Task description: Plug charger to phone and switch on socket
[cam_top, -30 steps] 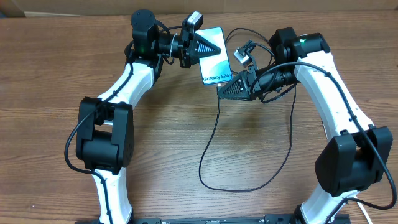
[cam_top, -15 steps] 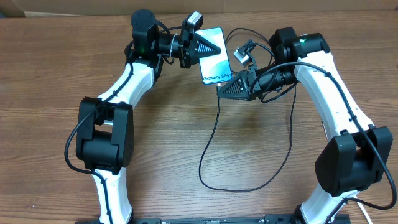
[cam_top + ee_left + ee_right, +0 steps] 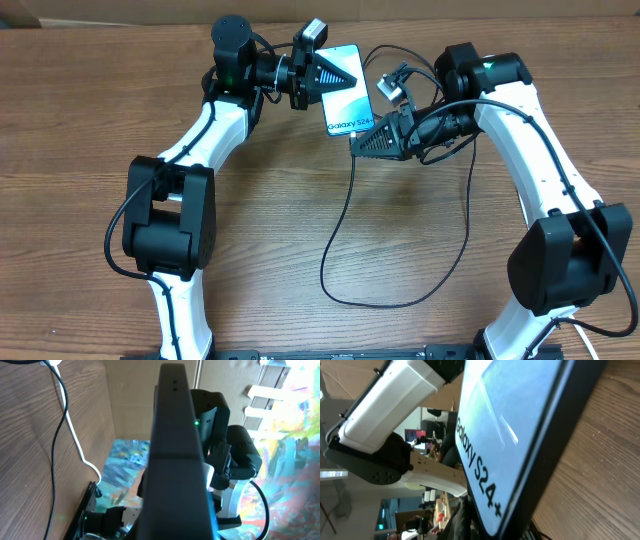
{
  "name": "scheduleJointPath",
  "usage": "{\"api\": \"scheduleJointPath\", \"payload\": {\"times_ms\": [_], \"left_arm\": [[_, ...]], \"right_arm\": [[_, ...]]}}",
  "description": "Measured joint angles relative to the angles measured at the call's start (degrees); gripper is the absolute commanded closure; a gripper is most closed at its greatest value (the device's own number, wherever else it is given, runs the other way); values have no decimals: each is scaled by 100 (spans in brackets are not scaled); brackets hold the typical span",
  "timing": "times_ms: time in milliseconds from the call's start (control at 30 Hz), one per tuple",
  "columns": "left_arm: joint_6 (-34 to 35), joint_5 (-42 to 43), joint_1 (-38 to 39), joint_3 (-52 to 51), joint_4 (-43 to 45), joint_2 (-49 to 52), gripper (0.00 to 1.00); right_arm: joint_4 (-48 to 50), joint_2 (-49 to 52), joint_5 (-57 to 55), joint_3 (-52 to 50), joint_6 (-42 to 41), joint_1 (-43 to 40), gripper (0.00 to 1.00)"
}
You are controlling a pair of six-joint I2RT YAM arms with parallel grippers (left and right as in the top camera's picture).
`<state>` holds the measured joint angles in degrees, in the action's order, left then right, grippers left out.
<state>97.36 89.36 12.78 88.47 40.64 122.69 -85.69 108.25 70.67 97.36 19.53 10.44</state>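
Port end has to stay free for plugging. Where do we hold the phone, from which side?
Pinch the phone across its thickness at the end away from the "Galaxy S24+" text, from the left arm's side, where the left gripper sits shut. It's a slim flat slab, and the text end is left for the right gripper and the charger.

The right gripper (image 3: pixel 352 146) holds the connector of the charger (image 3: pixel 347 200), its tip showing, at the lower edge of the phone (image 3: pixel 350 105); it may be plugged in, unclear. The left gripper (image 3: pixel 355 80) hides the phone's upper corner.
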Motion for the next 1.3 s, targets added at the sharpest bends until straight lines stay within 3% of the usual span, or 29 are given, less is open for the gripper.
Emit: {"api": "scheduleJointPath", "payload": {"times_ms": [867,1100,1300], "left_arm": [[66,-33,2,0,4,0,96],[479,20,13,0,791,0,96],[632,20,28,0,866,0,96]], "right_arm": [[-44,0,72,0,-9,7,96],[-37,0,136,0,-66,52,96],[-39,0,157,0,-92,52,96]]}}
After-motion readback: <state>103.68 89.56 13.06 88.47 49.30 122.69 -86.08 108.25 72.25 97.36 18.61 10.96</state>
